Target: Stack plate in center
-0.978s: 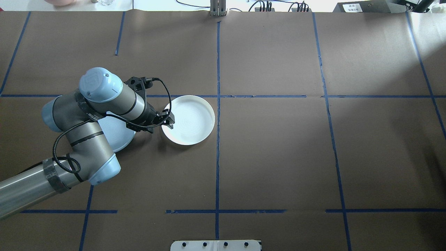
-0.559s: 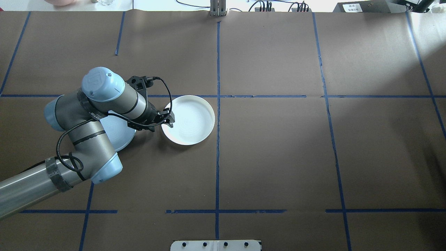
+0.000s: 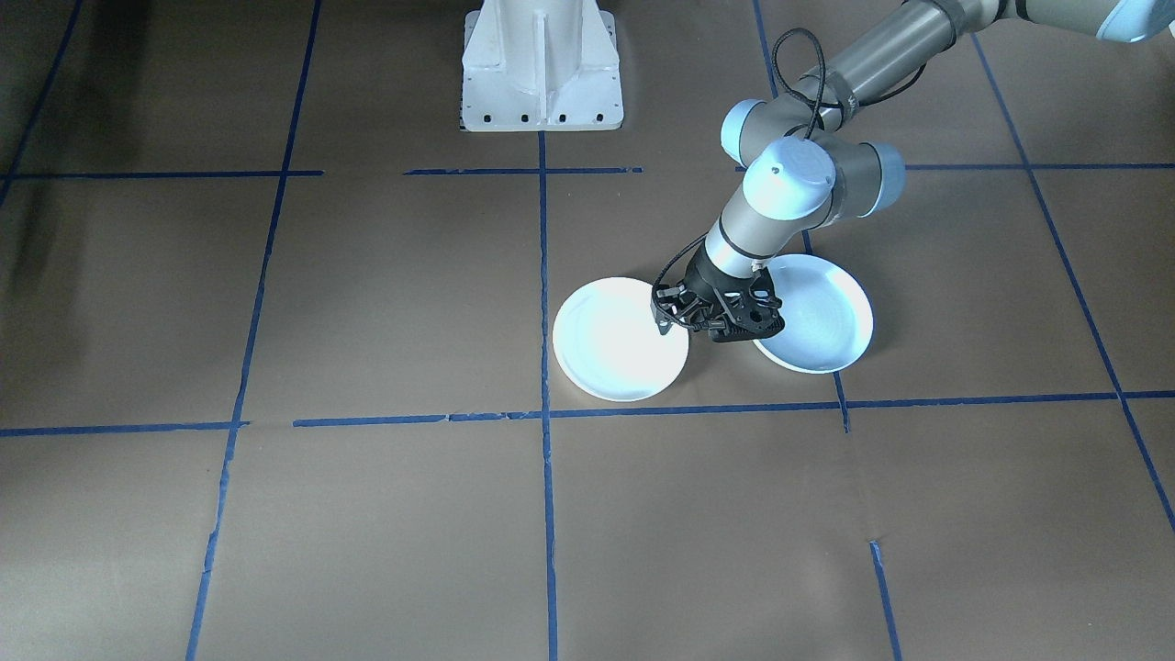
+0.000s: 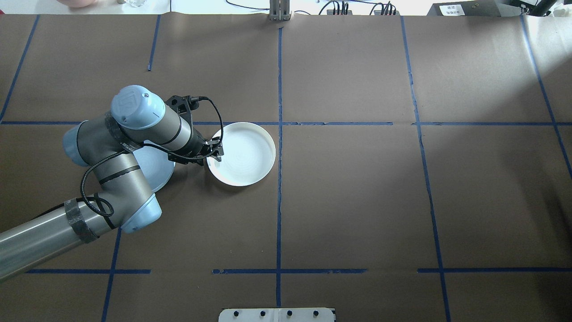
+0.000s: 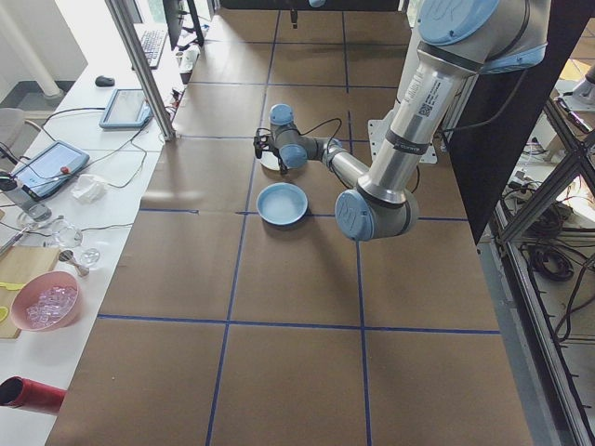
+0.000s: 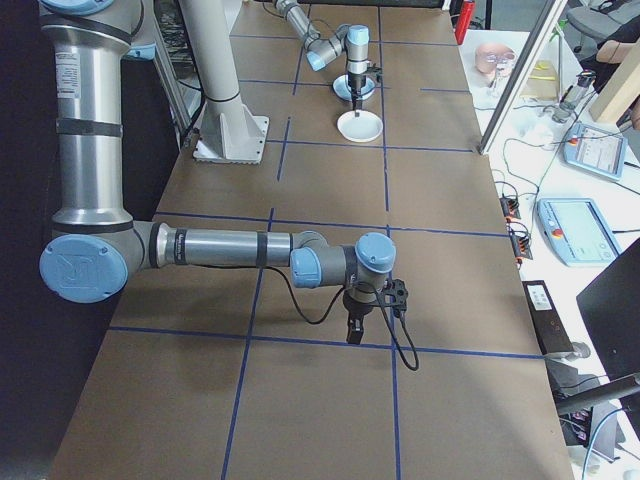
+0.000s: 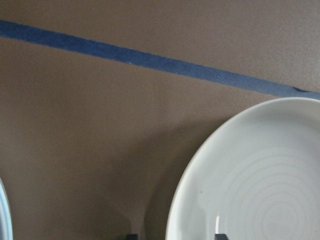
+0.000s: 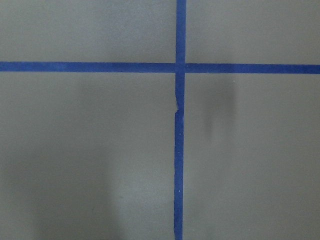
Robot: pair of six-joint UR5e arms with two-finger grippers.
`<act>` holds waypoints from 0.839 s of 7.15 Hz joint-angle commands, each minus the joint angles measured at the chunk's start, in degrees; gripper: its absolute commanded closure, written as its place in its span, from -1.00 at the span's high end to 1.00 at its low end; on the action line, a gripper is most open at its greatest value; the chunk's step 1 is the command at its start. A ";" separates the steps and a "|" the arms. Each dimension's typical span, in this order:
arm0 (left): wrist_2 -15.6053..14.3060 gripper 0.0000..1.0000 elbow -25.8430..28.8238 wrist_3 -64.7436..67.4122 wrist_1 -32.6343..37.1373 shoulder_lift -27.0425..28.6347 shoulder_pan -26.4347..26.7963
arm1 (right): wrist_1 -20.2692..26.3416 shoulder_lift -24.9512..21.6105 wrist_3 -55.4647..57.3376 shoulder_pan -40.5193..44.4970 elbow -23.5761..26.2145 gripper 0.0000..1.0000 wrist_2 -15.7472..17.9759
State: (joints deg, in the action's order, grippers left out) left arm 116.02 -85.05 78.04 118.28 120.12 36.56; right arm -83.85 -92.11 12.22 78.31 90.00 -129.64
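Second plate (image 4: 158,167) was largely covered by the left arm (image 4: 129,147) in the overhead view — only a crescent was shown. Left wrist view: plate (image 7: 260,175) was cut off by the edges — fingertips barely seen.

We see 2 plates near the tabletop's (image 4: 357,201) middle: the ringed plate (image 4: 243,154) and, at its 9 o'clock, a second plate (image 4: 154,172) under the left arm. Brown tabletop toward 3 o'clock lies open.
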 commanded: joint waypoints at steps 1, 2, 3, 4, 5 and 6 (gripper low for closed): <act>-0.54 -0.23 0.23 0.00 0.19 0.29 0.00 | 0.00 0.00 0.00 0.00 0.00 1.00 0.00; -0.54 -0.61 0.32 -0.08 0.11 0.38 0.00 | 0.00 0.00 0.00 0.00 0.00 1.00 0.00; -0.54 -0.94 0.23 -0.26 0.11 0.47 0.00 | 0.00 0.00 0.00 0.00 0.00 1.00 0.00; -0.54 -1.00 0.23 -0.26 0.11 0.47 0.09 | 0.00 0.00 0.00 0.00 0.00 1.00 0.00; -0.54 -1.00 -0.03 -0.70 0.19 0.38 0.44 | 0.00 0.00 0.00 0.00 0.00 1.00 0.00; 0.07 -1.00 -0.47 -0.79 0.37 0.12 2.53 | 0.00 0.00 0.00 0.00 0.00 1.00 0.00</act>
State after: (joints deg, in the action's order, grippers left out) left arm 115.63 -85.10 77.47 118.49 120.45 37.39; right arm -83.85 -92.11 12.22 78.31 90.00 -129.64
